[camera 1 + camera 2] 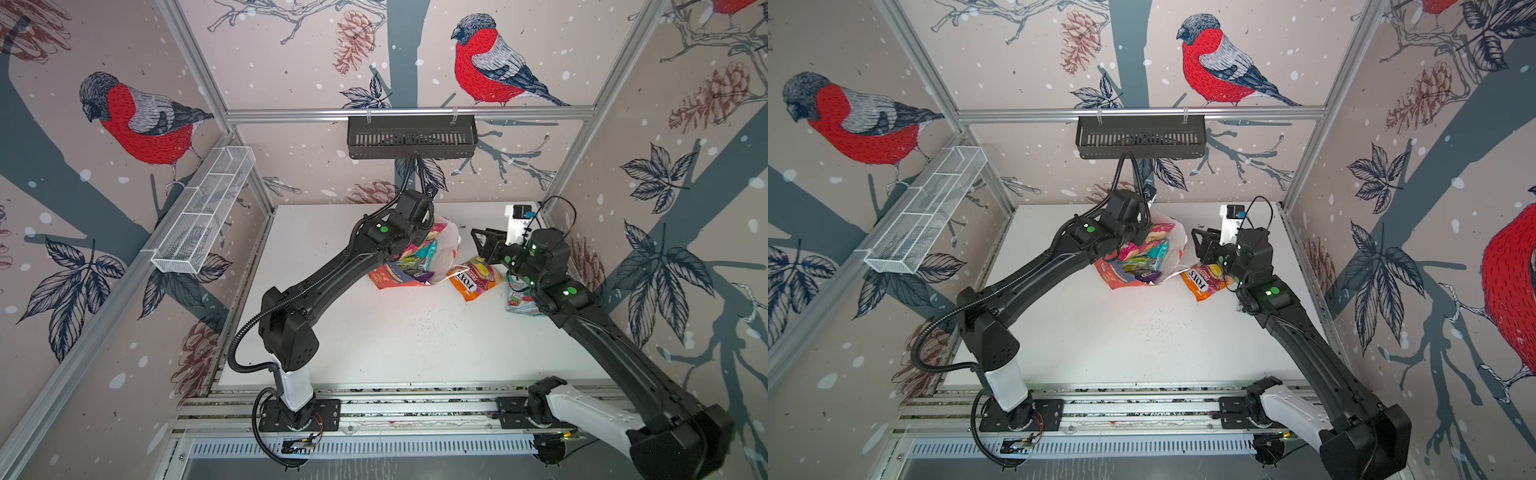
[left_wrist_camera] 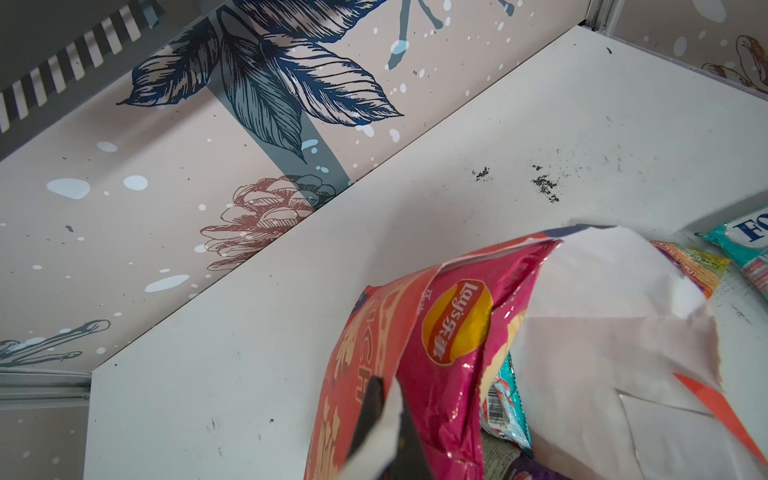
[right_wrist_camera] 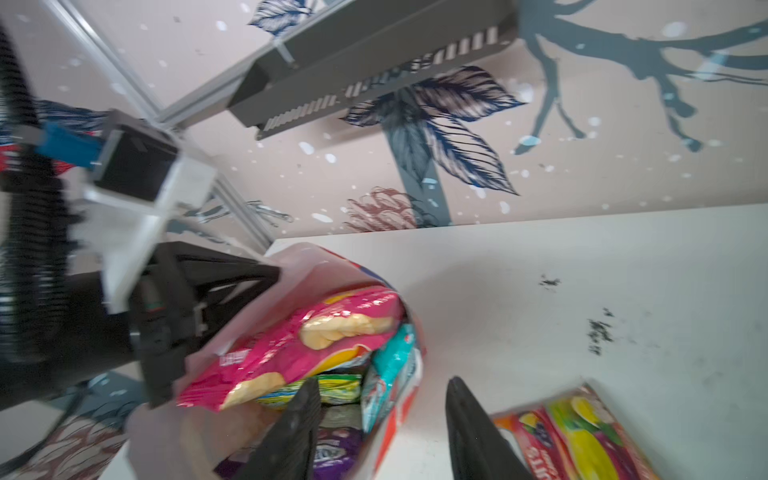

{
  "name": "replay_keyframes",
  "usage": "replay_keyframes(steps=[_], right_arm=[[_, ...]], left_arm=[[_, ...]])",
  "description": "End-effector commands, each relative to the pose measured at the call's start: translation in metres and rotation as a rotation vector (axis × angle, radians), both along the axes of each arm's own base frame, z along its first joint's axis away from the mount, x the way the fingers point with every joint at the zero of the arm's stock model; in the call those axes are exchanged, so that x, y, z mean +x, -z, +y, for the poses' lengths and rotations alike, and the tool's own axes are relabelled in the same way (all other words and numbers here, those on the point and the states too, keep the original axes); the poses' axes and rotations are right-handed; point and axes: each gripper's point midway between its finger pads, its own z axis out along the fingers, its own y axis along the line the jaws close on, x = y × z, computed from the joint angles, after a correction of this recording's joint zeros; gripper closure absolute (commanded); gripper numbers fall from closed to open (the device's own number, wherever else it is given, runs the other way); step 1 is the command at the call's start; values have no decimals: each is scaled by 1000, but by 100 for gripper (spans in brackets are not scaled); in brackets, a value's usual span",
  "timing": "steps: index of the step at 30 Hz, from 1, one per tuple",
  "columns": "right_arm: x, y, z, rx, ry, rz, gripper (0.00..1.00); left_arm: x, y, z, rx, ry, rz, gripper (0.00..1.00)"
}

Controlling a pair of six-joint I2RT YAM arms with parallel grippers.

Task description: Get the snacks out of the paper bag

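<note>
My left tool (image 2: 388, 395) pinched the paper bag (image 2: 602, 291) rim, mostly cut off; right tool (image 3: 382, 382) gaped empty; right arm (image 1: 623, 353) half-hid a teal pack (image 1: 519, 301).

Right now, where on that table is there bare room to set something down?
The front half of the table, from the paper bag to the front rail, is bare; so is the strip left of the bag. Crowded: its right side, around the orange pack, teal pack and right gripper.
</note>
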Motion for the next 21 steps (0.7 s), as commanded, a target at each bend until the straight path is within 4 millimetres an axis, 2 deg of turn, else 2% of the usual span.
replay_keyframes(steps=[1, 5, 8, 15, 21], right_arm=[[-15, 6, 33, -8, -143, 28, 53], [-31, 35, 59, -36, -219, 123, 61], [-42, 58, 68, -45, -241, 194, 62], [-56, 96, 65, -51, -204, 304, 64], [-55, 121, 57, -66, -142, 354, 64]], left_arm=[[-4, -16, -9, -91, -12, -44, 100], [-13, -7, -14, -116, -5, -25, 100], [-20, -5, -18, -129, 6, -14, 100], [-39, 6, -30, -183, 71, 51, 100], [-51, 12, -33, -201, 83, 100, 100]])
